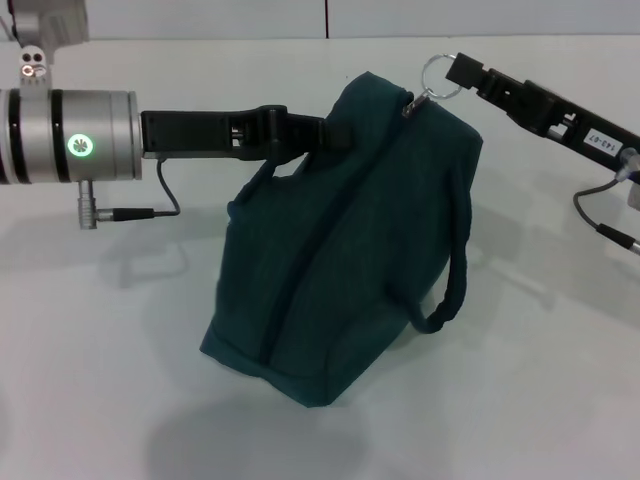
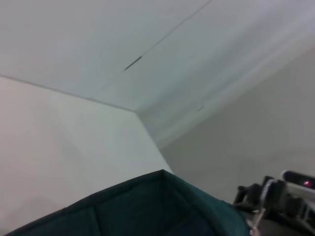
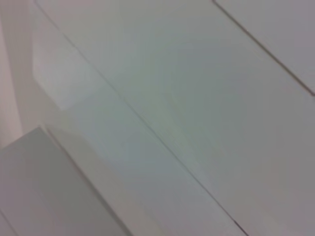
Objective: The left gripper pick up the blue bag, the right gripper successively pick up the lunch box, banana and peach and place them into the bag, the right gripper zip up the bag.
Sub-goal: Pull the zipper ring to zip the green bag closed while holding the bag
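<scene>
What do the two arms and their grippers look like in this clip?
The left arm ends in a silver metal cylinder with black bands, a glowing green ring light and a thin black cable plugged into a side connector. Its left gripper is flat, long and black. The right gripper is also black and angular, carrying a small white label with printed characters, with a grey cable near its wrist.

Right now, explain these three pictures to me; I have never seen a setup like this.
This is a two-armed robot. The head view looks down on a white table. The left gripper clamps the upper edge of a blue bag, which stands tilted on the table. The right gripper holds the metal ring of the bag's zipper pull. The left wrist view shows only the bag's top edge and the other arm farther off. The right wrist view shows bare pale surfaces. No food is visible.
</scene>
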`<state>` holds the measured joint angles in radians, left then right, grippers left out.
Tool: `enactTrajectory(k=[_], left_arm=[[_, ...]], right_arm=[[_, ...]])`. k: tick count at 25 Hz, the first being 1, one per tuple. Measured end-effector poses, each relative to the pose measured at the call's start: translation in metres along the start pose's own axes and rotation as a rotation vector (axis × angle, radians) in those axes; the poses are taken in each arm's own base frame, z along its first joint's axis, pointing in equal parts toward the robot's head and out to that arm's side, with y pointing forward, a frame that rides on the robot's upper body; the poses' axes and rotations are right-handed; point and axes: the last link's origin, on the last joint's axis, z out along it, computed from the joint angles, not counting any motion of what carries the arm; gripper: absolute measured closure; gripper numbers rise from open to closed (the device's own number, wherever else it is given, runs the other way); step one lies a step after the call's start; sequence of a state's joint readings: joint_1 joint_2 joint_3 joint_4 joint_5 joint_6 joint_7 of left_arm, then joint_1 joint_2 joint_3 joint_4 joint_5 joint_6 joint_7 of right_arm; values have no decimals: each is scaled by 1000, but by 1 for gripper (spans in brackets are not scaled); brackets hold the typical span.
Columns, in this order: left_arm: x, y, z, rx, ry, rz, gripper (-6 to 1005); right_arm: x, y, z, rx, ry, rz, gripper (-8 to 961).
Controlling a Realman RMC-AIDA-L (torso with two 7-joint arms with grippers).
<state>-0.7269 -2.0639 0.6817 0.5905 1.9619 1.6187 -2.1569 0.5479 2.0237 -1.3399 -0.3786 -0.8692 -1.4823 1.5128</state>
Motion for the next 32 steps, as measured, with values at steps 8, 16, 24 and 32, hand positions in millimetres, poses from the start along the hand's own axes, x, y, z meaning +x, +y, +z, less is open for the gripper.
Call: enactTrajectory(k=[8, 16, 24, 32], left_arm=[[-3, 2, 4, -23, 7, 18, 942], [-7, 6, 15, -34, -52, 46, 946], [-9, 10, 16, -60, -61, 55, 948], [-10, 16, 14, -104, -57, 55, 949]], right_arm=[[4, -4, -8, 26, -27, 82, 919], [6, -3, -12, 18, -28, 172, 919], [5, -5, -21, 36, -48, 231, 918], [5, -6, -24, 49, -50, 251, 918]])
